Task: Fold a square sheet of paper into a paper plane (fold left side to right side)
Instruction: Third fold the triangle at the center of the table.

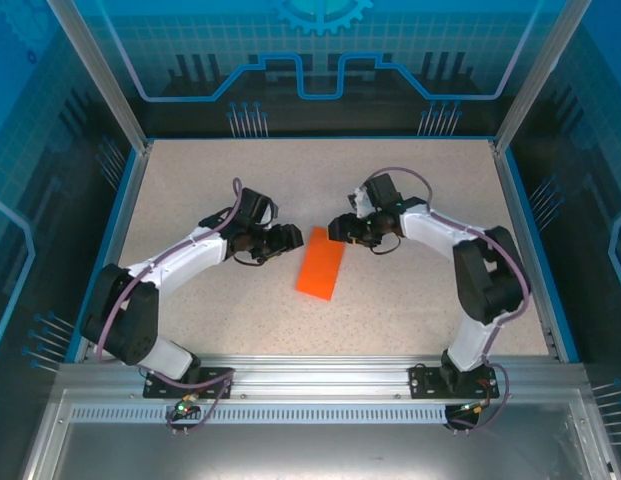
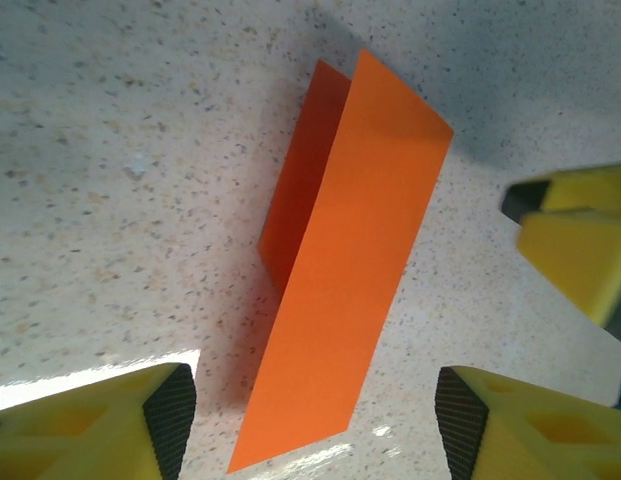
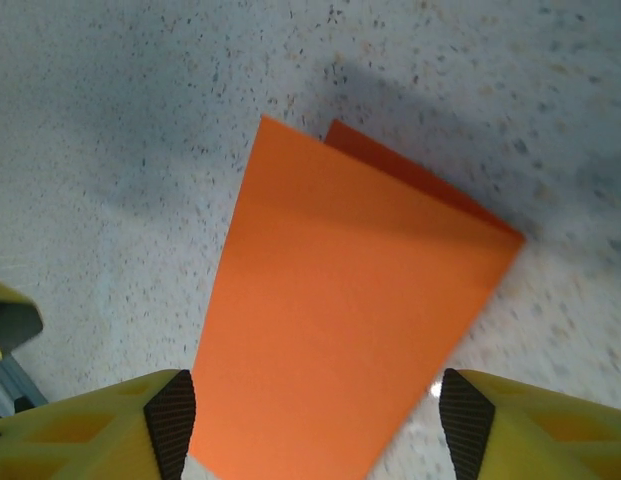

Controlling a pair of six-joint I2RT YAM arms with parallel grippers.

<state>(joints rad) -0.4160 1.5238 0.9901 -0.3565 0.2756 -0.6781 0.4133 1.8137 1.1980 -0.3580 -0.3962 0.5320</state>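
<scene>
Left end effector [image 2: 315, 420]; sheet [image 2: 360, 250] underlayer half-hidden

Left arm [image 1: 185, 250]: wore white shells over its links, with bulky black joint housings.
Right arm [image 1: 437, 230]: had the same white and black build.
Cables [image 1: 395, 169]: were thin and purple-grey, running along each arm.
Bases [image 1: 188, 382]: were black plates with small wires.
Left fingers [image 2: 100, 425]: were yellow with hollow cut-outs and black textured pads.
Right fingers [image 3: 535, 425]: looked alike.

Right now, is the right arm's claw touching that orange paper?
Apart. The left wrist view shows a strip of bare table between the right gripper and the folded orange sheet of paper.
</scene>
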